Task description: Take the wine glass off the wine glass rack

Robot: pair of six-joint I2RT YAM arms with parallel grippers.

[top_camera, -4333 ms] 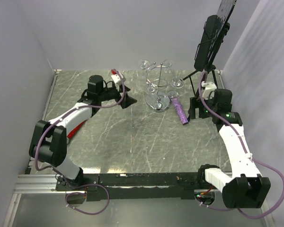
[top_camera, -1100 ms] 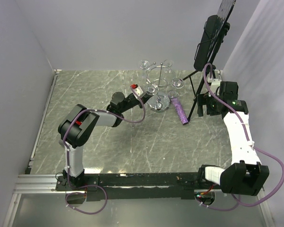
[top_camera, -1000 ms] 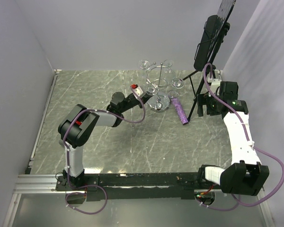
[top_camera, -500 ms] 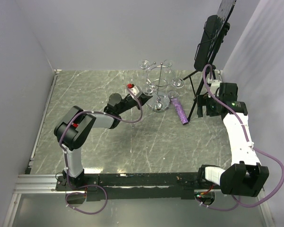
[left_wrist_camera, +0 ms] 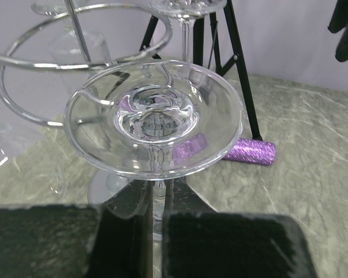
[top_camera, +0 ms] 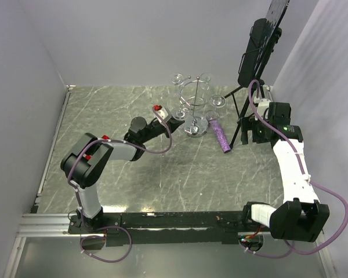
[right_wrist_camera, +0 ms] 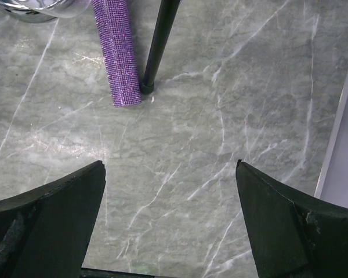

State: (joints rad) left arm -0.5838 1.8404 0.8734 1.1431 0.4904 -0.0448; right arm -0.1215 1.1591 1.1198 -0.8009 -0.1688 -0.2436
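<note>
A clear wine glass point(left_wrist_camera: 153, 119) fills the left wrist view, its round foot facing the camera and its stem running down between the black fingers point(left_wrist_camera: 119, 202). My left gripper point(left_wrist_camera: 156, 200) is shut on that stem. From above, the left gripper point(top_camera: 175, 120) sits just left of the chrome wine glass rack point(top_camera: 195, 97). The rack's wire ring point(left_wrist_camera: 58, 61) lies behind and left of the foot; whether the foot still touches a loop I cannot tell. My right gripper point(right_wrist_camera: 170, 165) is open over bare table, and from above the right gripper point(top_camera: 254, 131) is by the tripod.
Other glasses point(top_camera: 177, 78) hang on the rack, above its shiny disc base point(top_camera: 196, 125). A purple glitter cylinder point(top_camera: 219, 134) lies right of the base, next to a leg point(right_wrist_camera: 156, 46) of the tall black tripod stand point(top_camera: 258, 52). Walls close the back and sides.
The left arm has moved right to the rack, shut on the stem and begun to draw back to the left. The right arm has moved only a little.
</note>
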